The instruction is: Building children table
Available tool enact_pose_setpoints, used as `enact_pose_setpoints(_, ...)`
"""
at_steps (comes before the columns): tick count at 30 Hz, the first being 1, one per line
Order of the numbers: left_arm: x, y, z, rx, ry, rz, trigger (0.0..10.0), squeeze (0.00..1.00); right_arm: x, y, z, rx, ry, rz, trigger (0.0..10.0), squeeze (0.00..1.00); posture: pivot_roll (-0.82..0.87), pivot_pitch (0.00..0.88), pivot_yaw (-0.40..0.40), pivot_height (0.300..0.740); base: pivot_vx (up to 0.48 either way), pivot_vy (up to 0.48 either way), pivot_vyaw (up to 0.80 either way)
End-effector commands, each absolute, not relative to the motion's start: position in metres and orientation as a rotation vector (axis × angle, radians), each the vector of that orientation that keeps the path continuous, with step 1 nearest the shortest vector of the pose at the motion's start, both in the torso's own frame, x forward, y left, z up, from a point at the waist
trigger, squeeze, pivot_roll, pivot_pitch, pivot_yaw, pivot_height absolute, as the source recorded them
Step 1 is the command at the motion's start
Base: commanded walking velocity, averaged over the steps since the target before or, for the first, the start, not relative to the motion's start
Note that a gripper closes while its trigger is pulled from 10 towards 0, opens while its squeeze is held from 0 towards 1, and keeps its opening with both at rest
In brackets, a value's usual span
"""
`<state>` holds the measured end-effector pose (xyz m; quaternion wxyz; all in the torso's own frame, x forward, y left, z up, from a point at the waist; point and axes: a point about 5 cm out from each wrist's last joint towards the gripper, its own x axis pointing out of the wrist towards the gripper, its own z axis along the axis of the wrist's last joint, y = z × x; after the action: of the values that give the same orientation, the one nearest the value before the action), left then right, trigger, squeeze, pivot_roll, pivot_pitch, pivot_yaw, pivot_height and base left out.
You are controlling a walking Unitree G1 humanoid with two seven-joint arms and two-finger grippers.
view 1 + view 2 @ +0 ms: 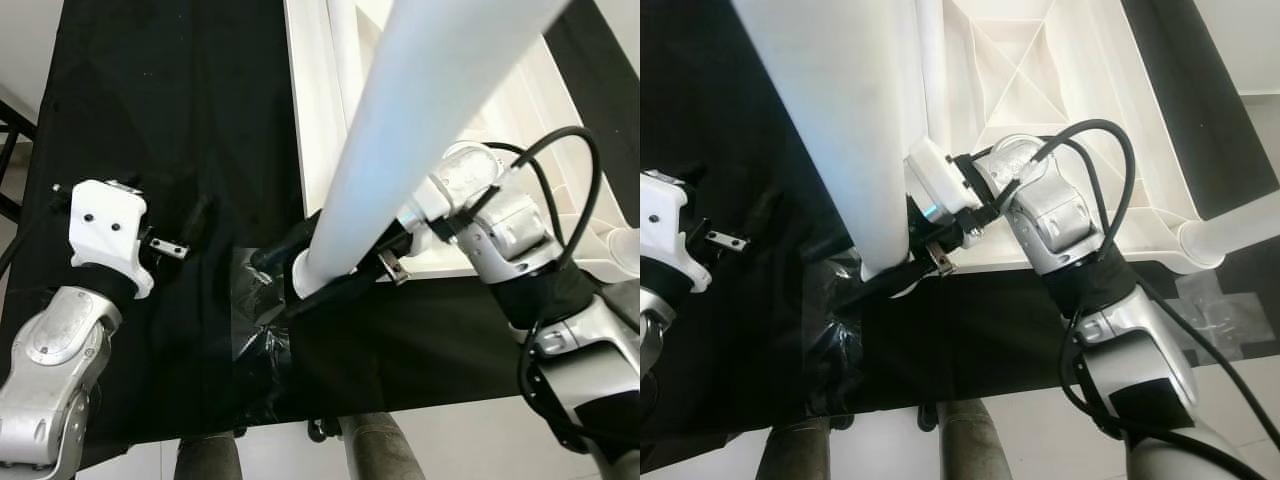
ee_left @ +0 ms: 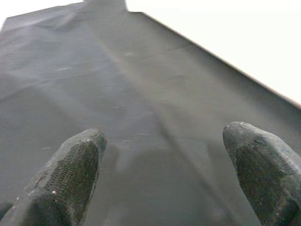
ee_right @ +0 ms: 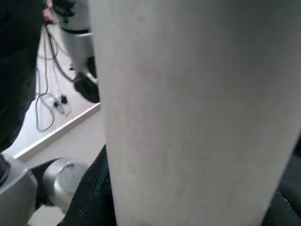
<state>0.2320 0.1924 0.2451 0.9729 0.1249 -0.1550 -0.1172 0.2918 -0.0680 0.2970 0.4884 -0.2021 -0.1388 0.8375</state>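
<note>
Left gripper (image 2: 162, 183): fingers spread wide, holding nothing, hovering over black cloth (image 1: 180, 120) at left. Centre: white table leg (image 1: 420, 130) tilted up toward the camera, its lower end clamped by right gripper (image 1: 340, 265). Far right: upturned white tabletop (image 1: 1080, 90) on the cloth.

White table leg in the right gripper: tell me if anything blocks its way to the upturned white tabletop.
Nothing visible does. The right gripper holds the white cylindrical plastic table leg by its lower end, directly over the edge of the upturned white ribbed tabletop. The left gripper is open over black cloth, apart.
</note>
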Motion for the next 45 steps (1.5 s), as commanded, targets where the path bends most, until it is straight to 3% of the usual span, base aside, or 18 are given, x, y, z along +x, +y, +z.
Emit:
enact_pose_setpoints(1, 0.222, 0.188, 0.245, 0.266, -0.329, -0.327, 10.0, 0.00, 0.301, -0.072, 0.270, -0.437, -0.184, 2.009, 10.0, 0.00, 0.09, 0.419, -0.137, 0.740, 0.000, 0.000, 0.00)
enact_pose_setpoints(19, 0.212, 0.190, 0.243, 0.291, -0.329, -0.436, 10.0, 0.00, 0.304, -0.079, 0.261, -0.423, -0.089, 2.020, 10.0, 0.00, 0.09, 0.427, -0.143, 0.740, 0.000, 0.000, 0.00)
enact_pose_setpoints(26, 0.210, 0.189, 0.242, 0.287, -0.332, -0.457, 10.0, 0.00, 0.302, -0.076, 0.252, -0.675, -0.066, 2.052, 10.0, 0.00, 0.10, 0.429, -0.145, 0.740, 0.000, 0.000, 0.00)
enact_pose_setpoints(31, 0.209, 0.188, 0.242, 0.286, -0.332, -0.460, 10.0, 0.00, 0.304, -0.075, 0.254, -0.728, -0.060, 2.059, 10.0, 0.00, 0.10, 0.432, -0.147, 0.740, 0.000, 0.000, 0.00)
enact_pose_setpoints(42, 0.208, 0.188, 0.242, 0.287, -0.334, -0.457, 10.0, 0.00, 0.308, -0.074, 0.261, -0.585, -0.056, 2.072, 10.0, 0.00, 0.10, 0.434, -0.145, 0.740, 0.000, 0.000, 0.00)
enact_pose_setpoints(45, 0.208, 0.188, 0.242, 0.287, -0.333, -0.458, 10.0, 0.00, 0.308, -0.075, 0.262, -0.451, -0.055, 2.074, 10.0, 0.00, 0.10, 0.434, -0.142, 0.740, 0.000, 0.000, 0.00)
